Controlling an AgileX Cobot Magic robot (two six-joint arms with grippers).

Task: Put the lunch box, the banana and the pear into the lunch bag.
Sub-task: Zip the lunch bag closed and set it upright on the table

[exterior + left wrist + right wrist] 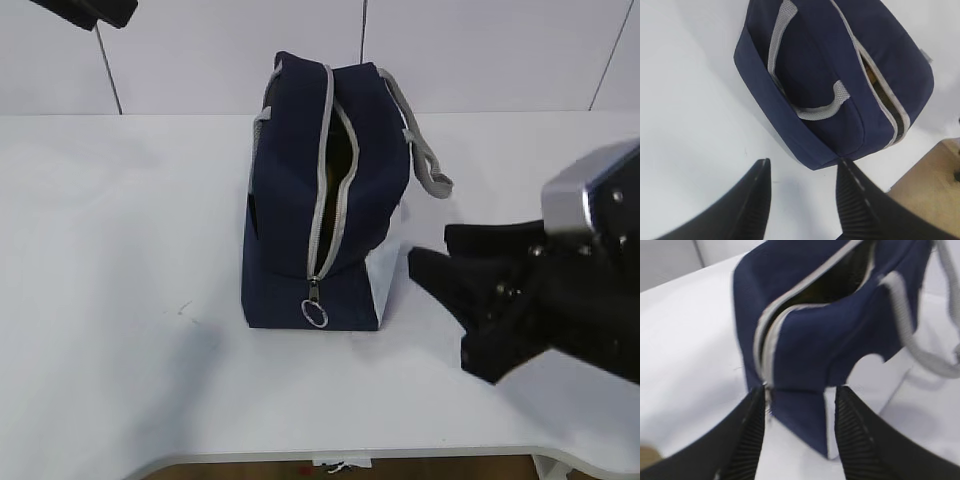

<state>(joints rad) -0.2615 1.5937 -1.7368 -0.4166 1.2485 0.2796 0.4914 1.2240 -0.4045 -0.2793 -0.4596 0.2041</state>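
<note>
1. Nearest the exterior camera, your right gripper (450,265) is hanging just to the right of the lunch bag (290,230), its jaws standing apart with nothing between them.
2. Your left gripper (802,172) is hovering high over the table to the left of the lunch bag, fingers spread and empty too; in the exterior view only a dark corner of that arm is peeking in above and left of the bag.
3. The lunch bag is standing upright in the middle of the table (120,300), its zipper (325,170) gaping along the top and its ring pull (315,314) dangling down the near end.
4. Through that gap the left wrist view is catching a sliver of yellow (870,71) inside the bag; which fruit it is, you can't tell. No lunch box, banana or pear is showing anywhere outside the bag, so they're probably already inside.
5. If so, the loading looks done. If you're going for the zipper, be steadying the bag with one gripper while the other is working the ring, because that soft fabric is likely to slide or tip.
6. Keep clear of the grey rope handles (425,165) drooping off the bag's right side; they could snag a finger.
7. The table around the bag is plain white, with a pale panelled wall (480,50) behind it.
</note>
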